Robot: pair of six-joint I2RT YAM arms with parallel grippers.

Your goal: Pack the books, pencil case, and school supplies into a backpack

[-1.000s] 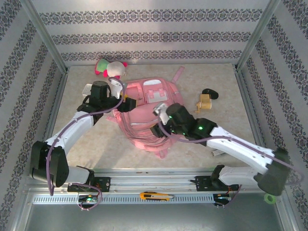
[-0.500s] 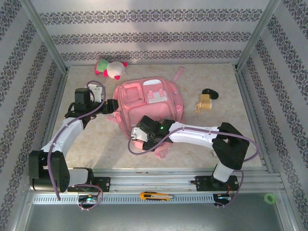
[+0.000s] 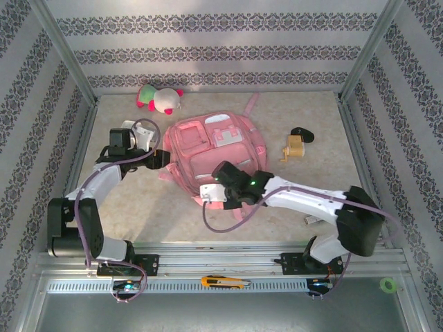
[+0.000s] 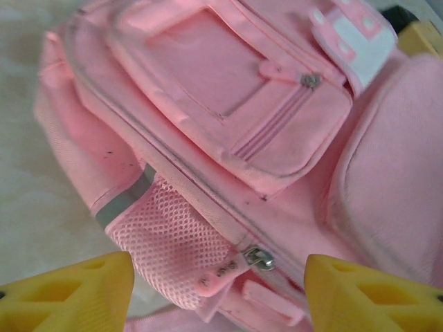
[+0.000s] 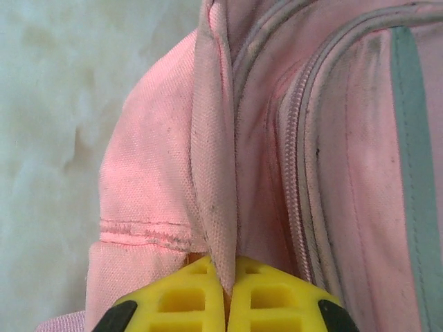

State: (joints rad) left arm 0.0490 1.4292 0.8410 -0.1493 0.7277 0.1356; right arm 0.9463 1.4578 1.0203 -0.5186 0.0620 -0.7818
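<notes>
Right gripper (image 5: pixel 228 294) has pinched backpack (image 3: pixel 208 142) fabric, perhaps strap; left gripper (image 4: pixel 218 280) gapes near the backpack's mesh pocket.

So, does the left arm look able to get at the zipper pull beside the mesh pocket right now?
Probably yes: the left gripper stands open facing the side of the backpack, and the zipper pull lies uncovered between its fingers. The right gripper pinches a backpack fold elsewhere.

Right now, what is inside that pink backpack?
Its inside cannot be seen. The backpack lies front up, the zips that show look closed, and pink fabric covers any contents. The right gripper pinches a fold of fabric at its near edge.
</notes>
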